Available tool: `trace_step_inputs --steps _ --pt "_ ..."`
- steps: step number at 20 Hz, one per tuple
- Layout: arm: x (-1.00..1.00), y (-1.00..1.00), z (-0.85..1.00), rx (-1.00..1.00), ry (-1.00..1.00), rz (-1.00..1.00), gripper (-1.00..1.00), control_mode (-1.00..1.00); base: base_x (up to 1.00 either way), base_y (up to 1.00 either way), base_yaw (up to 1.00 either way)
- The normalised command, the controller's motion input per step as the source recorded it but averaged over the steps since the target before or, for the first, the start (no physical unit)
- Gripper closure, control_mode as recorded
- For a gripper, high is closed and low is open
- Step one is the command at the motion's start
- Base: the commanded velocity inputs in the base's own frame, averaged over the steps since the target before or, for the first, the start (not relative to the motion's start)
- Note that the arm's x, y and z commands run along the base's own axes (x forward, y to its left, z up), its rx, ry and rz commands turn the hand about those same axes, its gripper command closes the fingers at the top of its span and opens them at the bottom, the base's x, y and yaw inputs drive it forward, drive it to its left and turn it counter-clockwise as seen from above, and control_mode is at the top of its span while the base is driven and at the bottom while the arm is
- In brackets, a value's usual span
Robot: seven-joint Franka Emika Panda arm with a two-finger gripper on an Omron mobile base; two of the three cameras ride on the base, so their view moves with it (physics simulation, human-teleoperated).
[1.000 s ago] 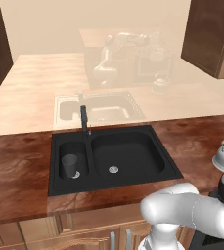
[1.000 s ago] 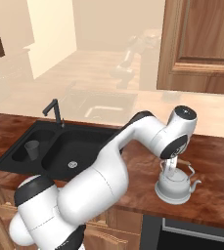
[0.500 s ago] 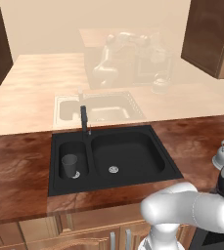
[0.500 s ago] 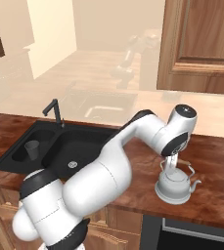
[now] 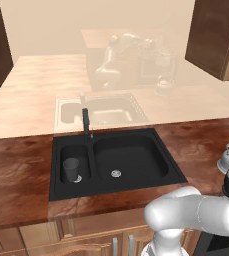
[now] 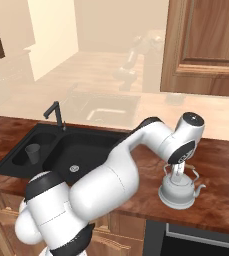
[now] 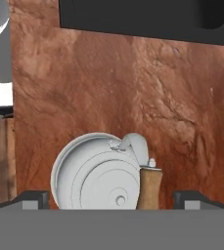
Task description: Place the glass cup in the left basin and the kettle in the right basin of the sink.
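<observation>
The glass cup (image 5: 71, 169) is standing upright in the left basin (image 5: 84, 154) of the sink (image 5: 113, 135), beside the round drain. The right basin (image 5: 136, 152) is lying next to it, the faucet (image 5: 86, 121) rising behind the divider. Further right, the kettle (image 6: 178, 191) is sitting on the wooden worktop (image 6: 221, 165), well apart from the sink. The pincer (image 6: 178, 172) is hanging directly above the kettle's handle, its fingers (image 7: 33, 199) spread wide to either side of the kettle, gripping nothing.

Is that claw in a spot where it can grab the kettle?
Probably yes. The gripper hangs right above the kettle with its fingers apart on either side, and the kettle's handle sits between them.
</observation>
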Motion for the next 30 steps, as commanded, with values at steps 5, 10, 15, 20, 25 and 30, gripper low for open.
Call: trace_step_inputs --steps 5,10,15,20,25,30 --pt "0.06 -0.03 -0.14 0.00 0.00 0.00 -1.00 -1.00 0.00 0.00 0.00" --pt "0.10 -0.03 -0.06 0.00 0.00 0.00 -1.00 -1.00 0.00 0.00 0.00" --pt "0.09 -0.06 -0.03 0.00 0.00 0.00 -1.00 -1.00 0.00 0.00 0.00" --pt "0.10 -0.04 -0.06 0.00 0.00 0.00 -1.00 -1.00 0.00 0.00 0.00" --pt "0.21 -0.01 -0.08 0.00 0.00 0.00 -1.00 -1.00 0.00 0.00 0.00" --pt "0.19 0.00 -0.07 0.00 0.00 0.00 -1.00 -1.00 0.00 0.00 0.00"
